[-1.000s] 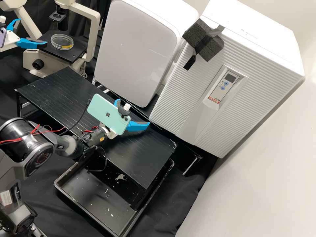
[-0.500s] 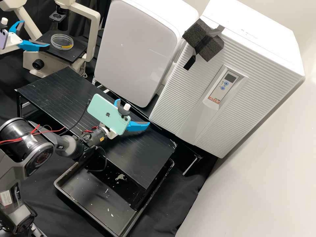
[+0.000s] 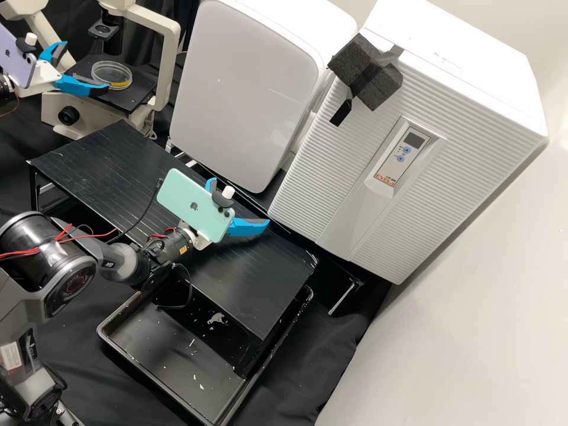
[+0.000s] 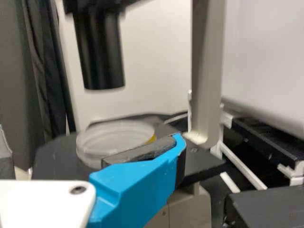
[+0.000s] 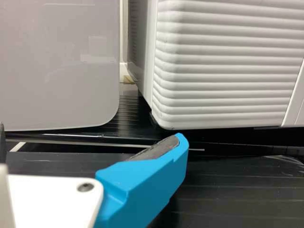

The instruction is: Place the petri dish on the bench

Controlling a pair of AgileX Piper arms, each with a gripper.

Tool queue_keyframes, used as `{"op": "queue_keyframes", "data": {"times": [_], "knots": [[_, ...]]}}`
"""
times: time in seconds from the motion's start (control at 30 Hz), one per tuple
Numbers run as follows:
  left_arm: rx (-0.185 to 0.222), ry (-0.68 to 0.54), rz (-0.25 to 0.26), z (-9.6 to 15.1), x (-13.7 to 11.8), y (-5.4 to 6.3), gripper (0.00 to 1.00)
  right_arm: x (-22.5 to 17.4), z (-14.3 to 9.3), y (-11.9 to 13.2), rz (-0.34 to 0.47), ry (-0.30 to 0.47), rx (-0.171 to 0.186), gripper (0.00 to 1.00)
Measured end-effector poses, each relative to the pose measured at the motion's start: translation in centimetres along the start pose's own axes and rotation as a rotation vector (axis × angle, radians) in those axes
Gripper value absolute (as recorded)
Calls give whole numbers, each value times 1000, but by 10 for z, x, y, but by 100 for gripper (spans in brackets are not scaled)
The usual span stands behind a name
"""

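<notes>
Petri dish (image 3: 111, 72): round and clear, with a yellow mark at its edge; lying flat on the black stage (image 3: 133, 93) of the microscope.
Left gripper (image 3: 86, 65): released, its two blue fingers spread apart beside the dish; whether one touches it cannot be told.
Right gripper (image 3: 239, 202): released and holding nothing, over the black table (image 3: 94, 163).
Green phone (image 3: 190, 201): mounted on the right arm.
Black tray (image 3: 154, 349): partly beneath the table, with pale flecks inside.

A lab, shown by the microscope (image 3: 168, 56) and incubator (image 3: 331, 201).
</notes>
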Motion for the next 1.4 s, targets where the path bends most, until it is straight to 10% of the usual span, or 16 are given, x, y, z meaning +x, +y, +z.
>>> {"op": "queue_keyframes", "data": {"times": [1.4], "knots": [[-148,-31,-37,-5,48,-11,100,0,0,0,0,0,0,100]]}}
